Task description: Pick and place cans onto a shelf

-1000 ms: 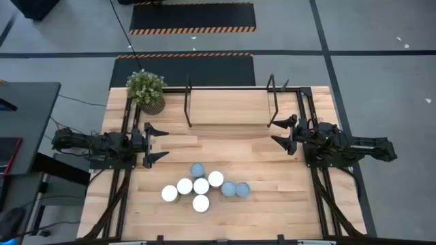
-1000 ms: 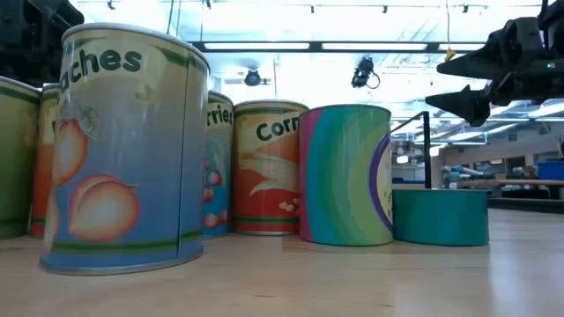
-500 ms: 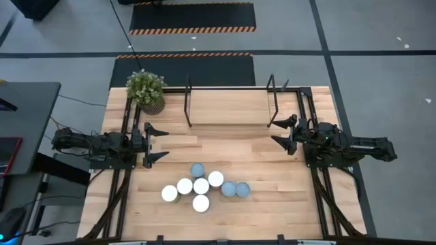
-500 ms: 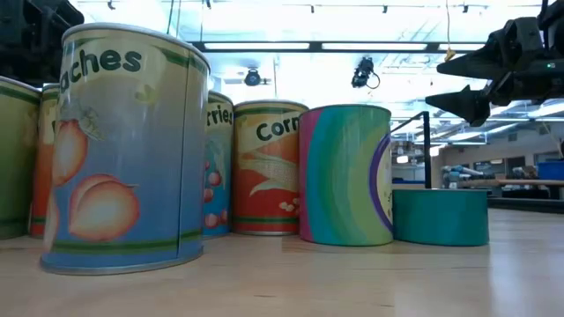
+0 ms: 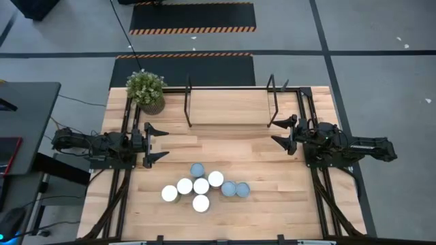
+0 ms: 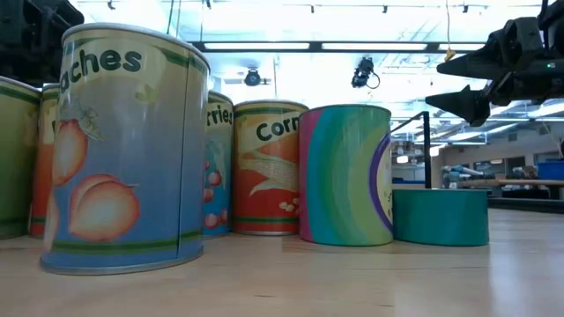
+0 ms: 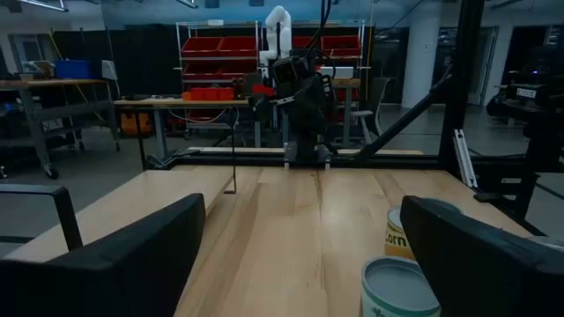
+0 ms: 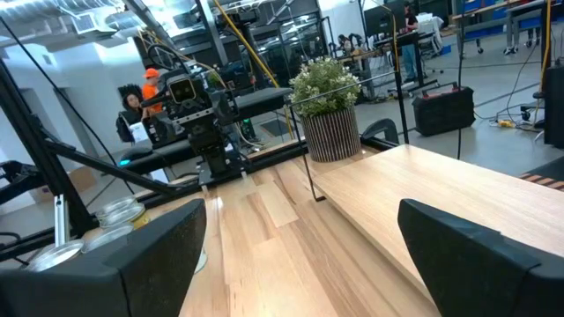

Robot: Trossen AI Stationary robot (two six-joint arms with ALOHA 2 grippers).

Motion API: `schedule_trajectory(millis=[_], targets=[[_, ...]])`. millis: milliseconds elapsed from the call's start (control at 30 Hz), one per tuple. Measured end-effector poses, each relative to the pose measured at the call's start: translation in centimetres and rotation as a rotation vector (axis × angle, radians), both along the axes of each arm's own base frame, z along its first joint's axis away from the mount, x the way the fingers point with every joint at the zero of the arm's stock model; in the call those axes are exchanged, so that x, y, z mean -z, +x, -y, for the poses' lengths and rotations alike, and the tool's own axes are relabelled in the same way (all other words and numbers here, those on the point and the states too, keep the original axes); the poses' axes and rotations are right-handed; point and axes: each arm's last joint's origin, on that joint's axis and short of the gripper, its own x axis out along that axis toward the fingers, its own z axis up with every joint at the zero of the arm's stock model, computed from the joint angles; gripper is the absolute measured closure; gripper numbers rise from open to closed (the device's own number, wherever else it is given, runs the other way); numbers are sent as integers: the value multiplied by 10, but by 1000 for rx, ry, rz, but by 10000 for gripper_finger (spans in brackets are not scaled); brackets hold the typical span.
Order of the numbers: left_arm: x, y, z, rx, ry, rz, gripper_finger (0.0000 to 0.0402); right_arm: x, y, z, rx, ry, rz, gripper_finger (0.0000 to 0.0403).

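Note:
Several cans [image 5: 201,186] with white or pale blue-grey tops stand upright in a cluster on the wooden table, near its front middle. In the low view they show as labelled tins [image 6: 123,150], with a short teal one [image 6: 439,217] at the right. The shelf [image 5: 230,102], with black end frames and a light wood surface, stands at the table's far middle. My left gripper [image 5: 158,143] is open at the table's left side, above the table and clear of the cans. My right gripper [image 5: 282,133] is open at the right side, also touching nothing.
A potted plant [image 5: 146,90] stands at the table's far left corner, beside the shelf's left end frame [image 5: 189,101]. Bare wood lies between the two grippers and between the cans and the shelf. People show in the room beyond the table in the right wrist view [image 8: 134,107].

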Motion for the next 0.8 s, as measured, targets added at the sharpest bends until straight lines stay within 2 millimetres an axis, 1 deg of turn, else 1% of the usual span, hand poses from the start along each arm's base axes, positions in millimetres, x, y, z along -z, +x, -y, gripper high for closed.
schedule_trajectory(millis=[267, 300, 400, 433, 500, 567, 667, 800], targets=[[0, 0, 0, 0, -5, 4, 14, 0, 0, 0, 0, 0, 0, 21], [0, 0, 0, 5, -41, 10, 14, 0, 0, 0, 0, 0, 0, 21], [-2, 0, 2, 75, -340, 49, 14, 0, 0, 0, 0, 0, 0, 21], [-2, 0, 2, 82, -403, 61, 14, 0, 0, 0, 0, 0, 0, 21], [-2, 0, 2, 89, -473, 68, 14, 0, 0, 0, 0, 0, 2, 21], [-2, 0, 3, 124, -483, 55, 14, -3, 0, 0, 0, 3, 31, 21], [-2, 0, 4, 161, -449, 42, 14, -11, -1, 0, 8, -20, 114, 21], [-2, 0, 4, 146, -415, 43, 14, -17, -2, -2, -47, -37, 171, 21]])
